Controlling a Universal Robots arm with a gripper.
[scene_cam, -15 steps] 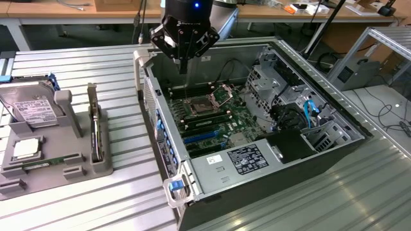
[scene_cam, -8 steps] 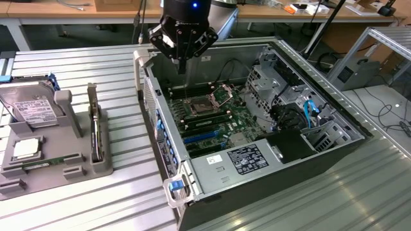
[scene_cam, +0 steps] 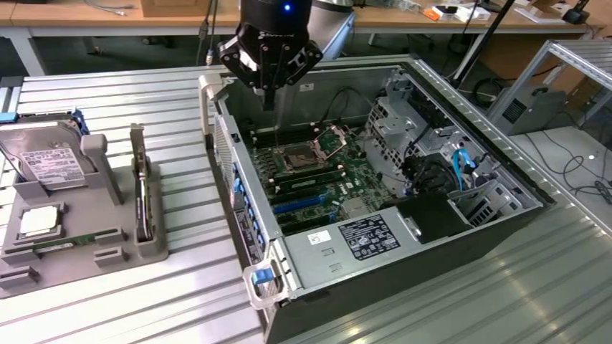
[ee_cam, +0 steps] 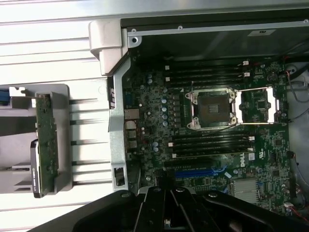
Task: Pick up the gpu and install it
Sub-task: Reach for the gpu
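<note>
Pincer (scene_cam: pixel 271 104) closed near case rim (scene_cam: pixel 219 109); gpu (scene_cam: pixel 142 188) well apart.

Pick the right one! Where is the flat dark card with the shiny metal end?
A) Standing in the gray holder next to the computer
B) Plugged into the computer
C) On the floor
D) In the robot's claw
A: the gpu stands on its edge in the gray holder beside the computer case, while the gripper hangs shut and empty over the open case.
</note>
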